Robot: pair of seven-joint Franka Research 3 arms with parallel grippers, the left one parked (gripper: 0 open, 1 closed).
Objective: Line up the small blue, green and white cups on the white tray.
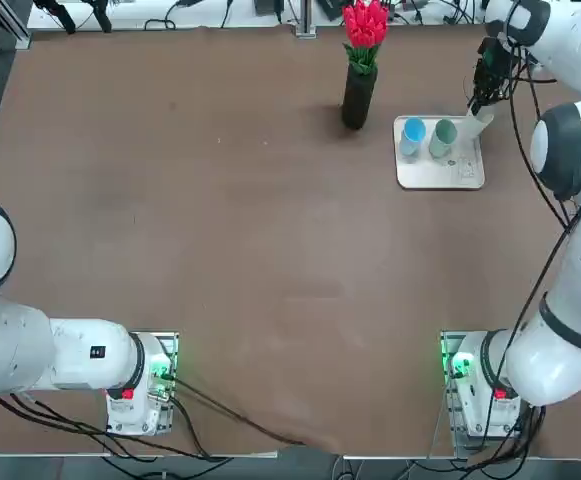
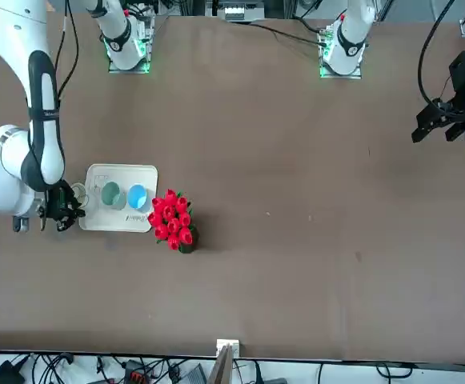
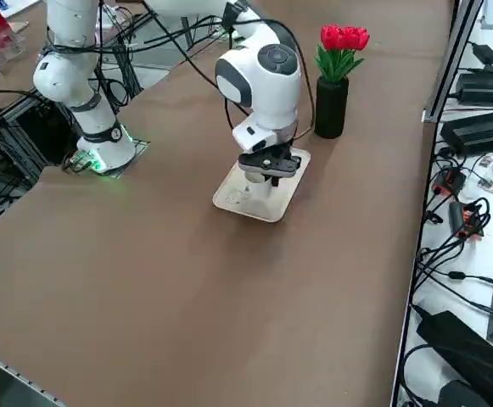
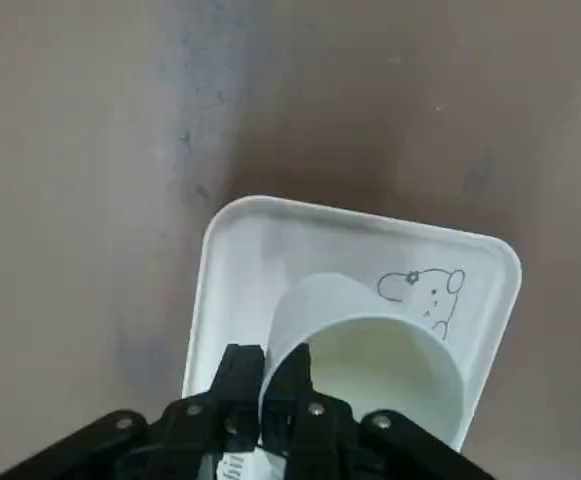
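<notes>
White tray, one, flat and rectangular with rounded corners and a raised rim, lying on the brown worktop in front of the right arm. Grey line drawing of a small animal on its surface, near one corner, with a patch of lettering elsewhere.

Blue cup, one, small and tapered, standing on the tray with its mouth up, the leftmost of the three.

Green cup, one, pale, also mouth up on the tray, just beside the blue cup on its right.

White cup, one, at the right of the green cup, over the tray's right edge as the overhead camera has it. Mouth open to the wrist camera, interior pale; whether its base touches the tray cannot be told.

Right gripper, black, at the tray's far right part — jaws closed on the wall of the white cup, one inside the mouth, the other outside, the wall pinched between them.

Black vase, one, tall and cylindrical, standing on the worktop to the left of the tray, apart from it. Contents: red flowers with green leaves — a full bunch, blooms clear of the rim.
</notes>
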